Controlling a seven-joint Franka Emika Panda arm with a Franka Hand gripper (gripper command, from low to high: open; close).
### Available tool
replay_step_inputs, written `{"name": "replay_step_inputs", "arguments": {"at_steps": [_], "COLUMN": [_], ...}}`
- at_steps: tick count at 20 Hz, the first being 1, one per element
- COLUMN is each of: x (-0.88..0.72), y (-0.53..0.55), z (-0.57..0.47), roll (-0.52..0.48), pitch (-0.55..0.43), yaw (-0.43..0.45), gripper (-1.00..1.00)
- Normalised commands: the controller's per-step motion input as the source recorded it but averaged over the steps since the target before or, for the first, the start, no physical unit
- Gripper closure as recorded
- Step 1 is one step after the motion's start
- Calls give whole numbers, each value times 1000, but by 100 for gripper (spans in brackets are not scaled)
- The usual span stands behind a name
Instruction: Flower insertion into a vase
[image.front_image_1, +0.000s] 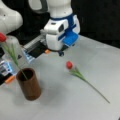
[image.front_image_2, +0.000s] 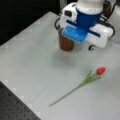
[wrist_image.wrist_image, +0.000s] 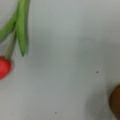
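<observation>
Pale grey tabletop (image.front_image_1: 75, 100) fills most of both front views (image.front_image_2: 30, 65), with a black backdrop behind it and a dark perforated board (image.front_image_2: 15, 110) at seven o'clock in a front view.

We list next the Franka arm's white and blue wrist housing (image.front_image_1: 61, 27), the largest item above the surface. It hangs at twelve o'clock in both front views (image.front_image_2: 86, 21), over the table and touching nothing that we can see. Of the gripper (image.front_image_1: 61, 53) we see only a dark tip under the housing; whether its fingers stand apart or together we cannot tell, and we see nothing held in it. The wrist view shows no part of the gripper.

The vase (image.front_image_1: 29, 87), a plain dark-brown matte cylinder with a wide round mouth, stands upright at eight o'clock in a front view. In a front view it sits at twelve o'clock, partly hidden behind the blue part of the housing (image.front_image_2: 66, 44). The wrist view catches only its brown edge at four o'clock (wrist_image.wrist_image: 116, 102).

One tulip already stands in the vase: a green stem (image.front_image_1: 15, 60) leans toward ten o'clock out of the mouth, ending in a red bud (image.front_image_1: 2, 37).

A second tulip (image.front_image_1: 82, 77) lies flat on the table, well apart from the vase, its red bud (image.front_image_1: 69, 65) near centre and its stem running toward four o'clock. In a front view its bud (image.front_image_2: 101, 70) lies at three o'clock. The wrist view shows its bud (wrist_image.wrist_image: 3, 67) at nine o'clock and leaves (wrist_image.wrist_image: 21, 27) at eleven.
</observation>
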Motion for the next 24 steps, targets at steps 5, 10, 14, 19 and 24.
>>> {"name": "replay_step_inputs", "arguments": {"at_steps": [5, 10, 14, 19, 24], "x": [386, 358, 314, 254, 159], "y": [209, 277, 222, 143, 90], "z": [-57, -59, -34, -78, -133], "roll": [69, 56, 16, -28, -49], "pitch": [102, 132, 111, 89, 74], "yaw": [-84, -115, -136, -96, -37], "gripper": [-100, -100, -100, -100, -100]}}
